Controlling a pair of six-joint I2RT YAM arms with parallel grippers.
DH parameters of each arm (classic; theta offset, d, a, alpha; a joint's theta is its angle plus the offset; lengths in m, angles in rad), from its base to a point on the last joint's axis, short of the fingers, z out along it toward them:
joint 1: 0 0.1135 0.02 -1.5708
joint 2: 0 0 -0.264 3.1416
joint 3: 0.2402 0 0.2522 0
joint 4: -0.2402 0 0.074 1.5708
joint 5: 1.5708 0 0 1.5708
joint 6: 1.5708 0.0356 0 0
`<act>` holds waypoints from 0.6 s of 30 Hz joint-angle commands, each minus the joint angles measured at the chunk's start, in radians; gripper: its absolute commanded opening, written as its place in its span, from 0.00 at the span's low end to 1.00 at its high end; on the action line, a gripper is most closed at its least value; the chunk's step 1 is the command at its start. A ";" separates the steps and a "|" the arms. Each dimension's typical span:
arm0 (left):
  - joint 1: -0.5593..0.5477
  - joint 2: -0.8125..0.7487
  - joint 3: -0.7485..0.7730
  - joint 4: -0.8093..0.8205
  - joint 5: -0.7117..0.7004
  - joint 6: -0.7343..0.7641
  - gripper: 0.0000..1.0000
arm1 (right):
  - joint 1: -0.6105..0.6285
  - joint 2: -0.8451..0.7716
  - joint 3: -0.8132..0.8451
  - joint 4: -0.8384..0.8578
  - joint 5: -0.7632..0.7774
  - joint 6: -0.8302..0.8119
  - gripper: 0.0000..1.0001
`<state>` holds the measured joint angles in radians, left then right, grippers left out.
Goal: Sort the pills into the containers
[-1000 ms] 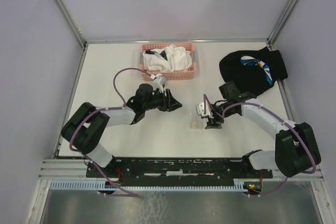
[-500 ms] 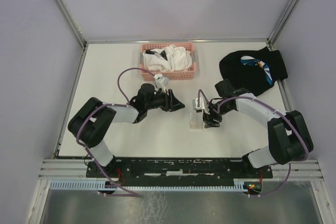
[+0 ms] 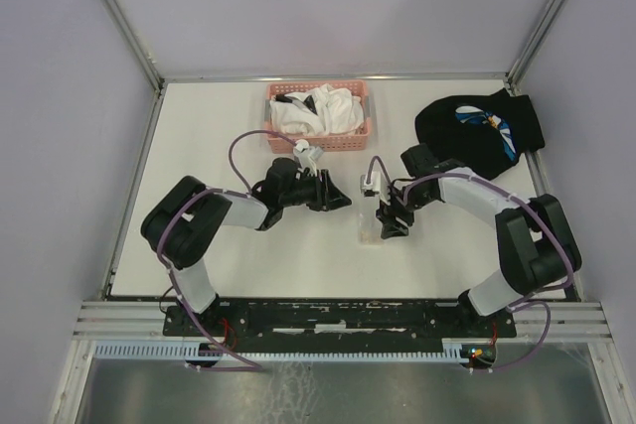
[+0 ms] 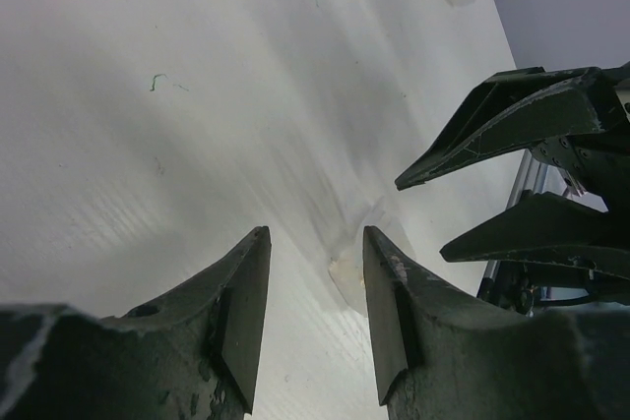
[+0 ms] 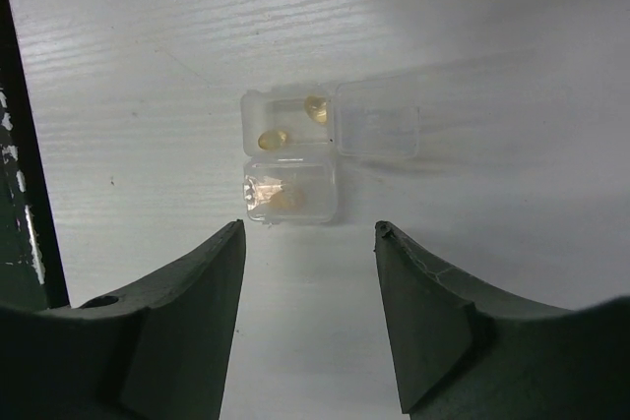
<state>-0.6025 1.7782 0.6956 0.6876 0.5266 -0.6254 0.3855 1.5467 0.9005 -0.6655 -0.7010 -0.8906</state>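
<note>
The clear box point(image 5: 292, 157) lies just beyond the right claw point(image 5: 308, 243), tips parted.

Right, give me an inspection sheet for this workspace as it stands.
Surface: white table, a few small marks.
Job's things: clear pill box, one lid open; two amber capsules in the open compartment, at least one in the next.
Clutter: pink basket of white cloths; black cloth at the far right.
Grippers: left gripper open, empty, near the box; right gripper open, empty, over the box.
Cables: purple cables loop along both arms, clear of the box.
Surroundings: pale walls, metal frame posts; nothing else seen.
</note>
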 commanded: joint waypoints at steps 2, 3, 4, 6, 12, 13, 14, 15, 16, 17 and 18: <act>-0.001 0.028 0.046 0.039 0.019 -0.042 0.49 | 0.005 0.027 0.059 0.011 0.001 0.094 0.64; 0.000 0.029 0.047 0.038 0.021 -0.043 0.49 | 0.005 0.033 0.060 0.011 0.003 0.098 0.64; 0.000 0.030 0.047 0.038 0.021 -0.044 0.49 | 0.006 0.038 0.061 0.010 0.003 0.102 0.64; 0.000 0.034 0.048 0.038 0.021 -0.049 0.49 | 0.011 0.052 0.067 0.009 0.004 0.111 0.64; -0.003 0.058 0.060 0.036 0.027 -0.059 0.48 | 0.033 0.085 0.078 0.006 0.031 0.130 0.63; -0.004 0.062 0.063 0.036 0.028 -0.060 0.48 | 0.036 0.088 0.080 0.009 0.038 0.134 0.63; -0.005 0.064 0.064 0.036 0.029 -0.060 0.48 | 0.038 0.091 0.080 0.010 0.044 0.139 0.62; -0.006 0.066 0.066 0.035 0.029 -0.060 0.48 | 0.040 0.093 0.083 0.014 0.049 0.143 0.61; -0.005 0.068 0.068 0.034 0.029 -0.062 0.48 | 0.042 0.094 0.082 0.015 0.055 0.146 0.61; -0.006 0.070 0.070 0.035 0.030 -0.063 0.48 | 0.042 0.097 0.084 0.017 0.060 0.149 0.61; -0.008 0.071 0.071 0.034 0.030 -0.063 0.48 | 0.043 0.099 0.083 0.018 0.064 0.152 0.60</act>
<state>-0.6037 1.8416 0.7284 0.6853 0.5339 -0.6605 0.4221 1.6386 0.9455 -0.6655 -0.6605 -0.7631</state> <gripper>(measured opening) 0.481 0.610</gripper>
